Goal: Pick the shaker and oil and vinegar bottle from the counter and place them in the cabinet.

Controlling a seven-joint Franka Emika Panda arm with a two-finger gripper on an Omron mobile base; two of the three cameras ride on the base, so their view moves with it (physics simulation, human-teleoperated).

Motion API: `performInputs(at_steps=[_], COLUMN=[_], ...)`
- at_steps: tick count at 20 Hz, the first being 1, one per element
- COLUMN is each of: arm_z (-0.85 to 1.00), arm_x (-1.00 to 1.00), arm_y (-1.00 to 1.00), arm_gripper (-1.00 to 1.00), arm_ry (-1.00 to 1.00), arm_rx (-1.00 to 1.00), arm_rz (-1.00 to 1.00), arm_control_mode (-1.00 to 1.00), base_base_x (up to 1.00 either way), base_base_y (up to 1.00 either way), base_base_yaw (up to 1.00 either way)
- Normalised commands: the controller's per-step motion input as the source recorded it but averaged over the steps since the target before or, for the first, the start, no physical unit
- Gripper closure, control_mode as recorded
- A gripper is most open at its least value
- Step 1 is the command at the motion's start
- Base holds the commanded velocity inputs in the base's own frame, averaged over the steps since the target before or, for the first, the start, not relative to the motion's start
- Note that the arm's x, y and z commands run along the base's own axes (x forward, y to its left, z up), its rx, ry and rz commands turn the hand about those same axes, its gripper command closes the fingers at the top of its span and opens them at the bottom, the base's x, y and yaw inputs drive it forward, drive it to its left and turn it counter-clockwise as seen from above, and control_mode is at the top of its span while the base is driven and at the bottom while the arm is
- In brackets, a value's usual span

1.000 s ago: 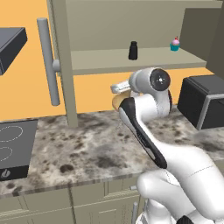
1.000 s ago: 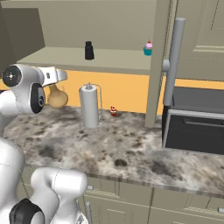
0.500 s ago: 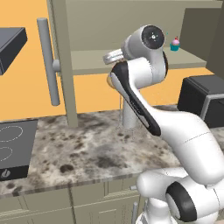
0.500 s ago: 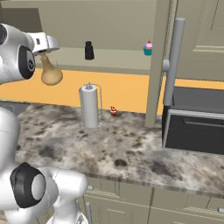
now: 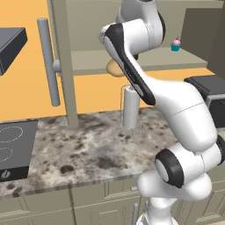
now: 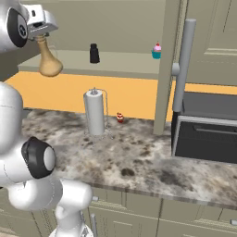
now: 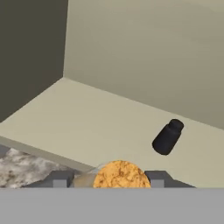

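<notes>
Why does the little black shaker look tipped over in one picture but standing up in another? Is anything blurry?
Hand view: the camera rolls with the hand, so the shaker looks slanted on the cabinet shelf, with soft, slightly fuzzy edges. Right base view: it stands upright, fairly sharp, under flat, even lighting without glare.

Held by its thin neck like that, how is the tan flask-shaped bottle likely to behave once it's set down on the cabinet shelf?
The tan flask-shaped bottle hangs upright from the hand, so it looks rigid. Its wide bulbous base probably makes it steady on the taupe cabinet shelf. The long thin neck may be fragile or slip if knocked.
</notes>
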Motion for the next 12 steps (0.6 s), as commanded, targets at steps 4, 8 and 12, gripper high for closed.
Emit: performInputs(at_steps=[4, 8, 12], arm_z=[-0.05, 0.12, 0.15], arm_x=[0.00, 0.12, 0.13], arm_y=[0.02, 0.03, 0.00], arm_gripper=[1.00, 1.00, 1.00], arm_ry=[0.00, -0.06, -0.12], arm_rx=[-0.07, -0.01, 0.00], arm_rz=[0.00, -0.01, -0.01], arm_control_mode=[-1.00, -1.00, -1.00], base_base_x=[0.00, 0.00, 0.00], base_base_y=[0.00, 0.00, 0.00], base_base_yaw=[0.00, 0.00, 0.00])
